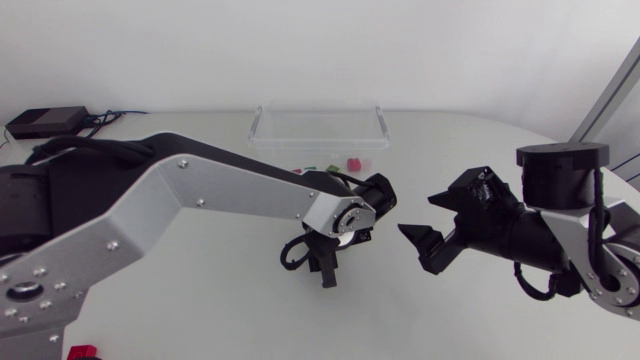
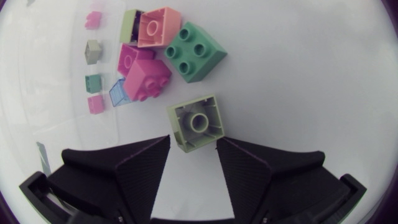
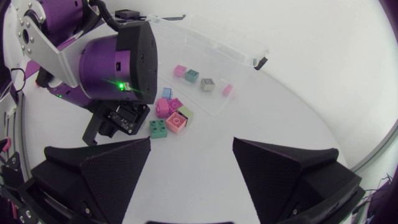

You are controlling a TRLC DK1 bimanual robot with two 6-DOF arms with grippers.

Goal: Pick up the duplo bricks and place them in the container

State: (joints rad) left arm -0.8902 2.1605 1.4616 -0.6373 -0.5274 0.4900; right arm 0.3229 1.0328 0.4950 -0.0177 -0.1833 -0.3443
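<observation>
The left gripper (image 2: 193, 154) is pointing down over the table (image 2: 311, 74) with its fingers open, and it is gripping nothing. A pale green duplo brick (image 2: 195, 122) is lying hollow side up at its fingertips, partly between them, but I cannot tell if they are touching it. Just ahead of it a small pile is lying together: a green brick (image 2: 194, 51), a salmon brick (image 2: 160, 27), a magenta brick (image 2: 146, 78) and a clear blue brick (image 2: 117, 92). The clear container (image 1: 300, 128) is standing just beyond the pile, and four small bricks (image 3: 191, 75) are showing behind its wall. The right gripper (image 3: 192, 143) is hanging wide open and empty, apart from the pile.
</observation>
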